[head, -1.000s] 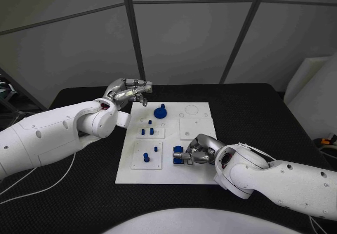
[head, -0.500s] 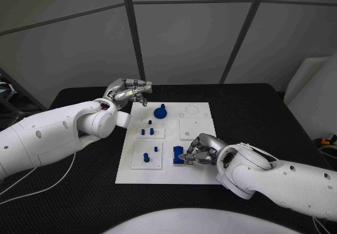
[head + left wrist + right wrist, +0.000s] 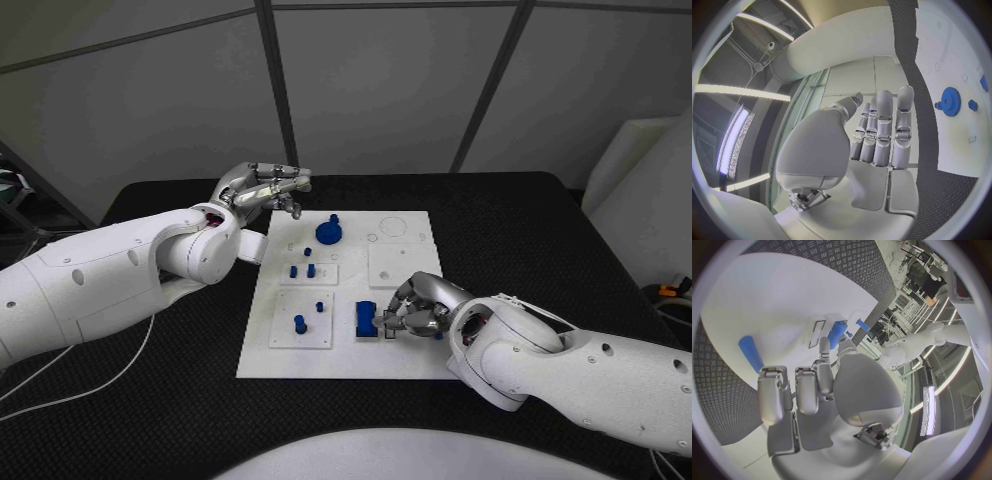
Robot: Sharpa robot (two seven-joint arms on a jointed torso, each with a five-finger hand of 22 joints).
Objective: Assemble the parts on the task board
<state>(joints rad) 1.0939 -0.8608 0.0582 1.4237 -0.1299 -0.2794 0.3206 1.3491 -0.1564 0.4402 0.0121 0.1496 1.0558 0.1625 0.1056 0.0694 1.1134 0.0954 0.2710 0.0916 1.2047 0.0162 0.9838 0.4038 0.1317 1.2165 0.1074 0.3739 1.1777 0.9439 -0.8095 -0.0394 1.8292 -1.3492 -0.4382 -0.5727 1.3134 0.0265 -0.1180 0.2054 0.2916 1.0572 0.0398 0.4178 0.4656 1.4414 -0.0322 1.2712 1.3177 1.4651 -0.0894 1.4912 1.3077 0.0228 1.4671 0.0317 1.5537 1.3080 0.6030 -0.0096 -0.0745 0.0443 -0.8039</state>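
Head view, right robot hand [image 3: 414, 308] beside blue block [image 3: 366, 319], white task board [image 3: 407, 300]

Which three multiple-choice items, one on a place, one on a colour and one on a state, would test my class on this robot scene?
1. Where is the round blue toothed part?
A. On the far end of the flat task board, close to the left hand
B. On the black table, off the board
C. Lifted in the right hand

2. What colour is the task board?
A. Black
B. Blue
C. White

3. What is the state of the left hand?
A. It grips the toothed part
B. It holds nothing, with its fingers extended
C. It presses flat on the middle of the board

Answers:
1 A: the head view shows the part standing on the board's far end, near the left hand.
2 C: the board is white against the black table.
3 B: the left wrist view shows straight fingers with nothing in them.
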